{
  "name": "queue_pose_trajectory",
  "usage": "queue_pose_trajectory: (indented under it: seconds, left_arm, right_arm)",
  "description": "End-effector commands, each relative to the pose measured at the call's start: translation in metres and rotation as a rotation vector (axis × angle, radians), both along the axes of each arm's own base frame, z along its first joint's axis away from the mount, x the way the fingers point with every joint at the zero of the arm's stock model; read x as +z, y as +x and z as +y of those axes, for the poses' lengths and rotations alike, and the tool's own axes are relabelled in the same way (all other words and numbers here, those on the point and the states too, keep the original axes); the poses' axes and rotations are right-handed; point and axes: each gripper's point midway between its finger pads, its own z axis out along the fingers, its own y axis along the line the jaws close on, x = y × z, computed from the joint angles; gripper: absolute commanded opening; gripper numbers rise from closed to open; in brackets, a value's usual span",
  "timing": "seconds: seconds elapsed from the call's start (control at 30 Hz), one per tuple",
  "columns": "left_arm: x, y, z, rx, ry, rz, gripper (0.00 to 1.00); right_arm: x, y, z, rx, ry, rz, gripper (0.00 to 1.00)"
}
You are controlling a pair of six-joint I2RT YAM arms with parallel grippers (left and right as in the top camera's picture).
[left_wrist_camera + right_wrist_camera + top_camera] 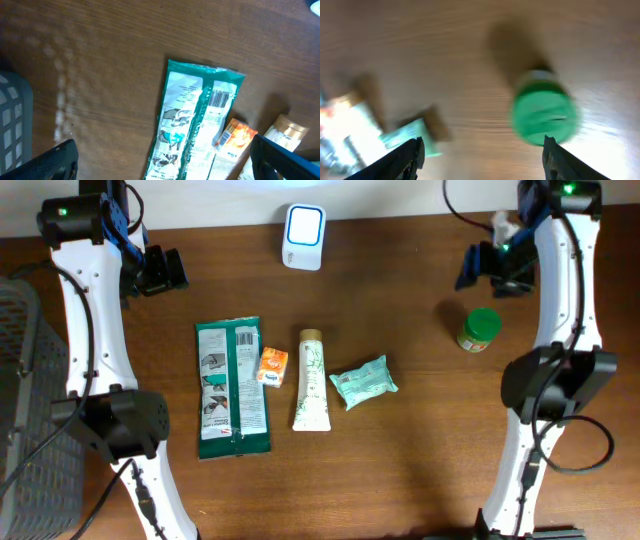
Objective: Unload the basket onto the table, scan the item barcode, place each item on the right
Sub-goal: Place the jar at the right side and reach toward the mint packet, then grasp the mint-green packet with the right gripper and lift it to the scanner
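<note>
The white and blue barcode scanner (pixel 303 235) stands at the table's back middle. A jar with a green lid (pixel 479 330) stands upright on the right; in the blurred right wrist view the jar (pixel 543 115) sits just beyond the right fingertip. My right gripper (pixel 482 266) (pixel 482 150) hangs above and behind it, open and empty. A green packet (pixel 233 387) (pixel 195 125) lies barcode up at centre left. My left gripper (pixel 165 270) (pixel 162 156) hovers wide open over its top end, holding nothing.
An orange box (pixel 272 366) (pixel 236 137), a white tube (pixel 311 380) and a teal pouch (pixel 363 381) lie in a row beside the green packet. A grey basket (pixel 22 400) stands off the left edge.
</note>
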Motion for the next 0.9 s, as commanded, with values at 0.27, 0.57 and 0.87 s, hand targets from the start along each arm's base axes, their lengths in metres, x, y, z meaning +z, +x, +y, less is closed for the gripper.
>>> queue_pose_trajectory:
  seconds: [0.27, 0.57, 0.87]
  left_arm:
    - [0.007, 0.000, 0.001, 0.006, -0.005, -0.021, 0.99]
    - [0.007, 0.000, 0.001, 0.006, -0.006, -0.021, 1.00]
    - [0.007, 0.001, 0.001, 0.006, -0.005, -0.022, 0.99]
  right_arm:
    - [0.021, -0.091, 0.128, 0.314, 0.110, 0.111, 0.68]
    - [-0.135, -0.100, 0.152, 0.287, 0.210, 0.163, 0.59]
    - [-0.180, -0.123, 0.157, 0.275, 0.255, 0.281, 0.45]
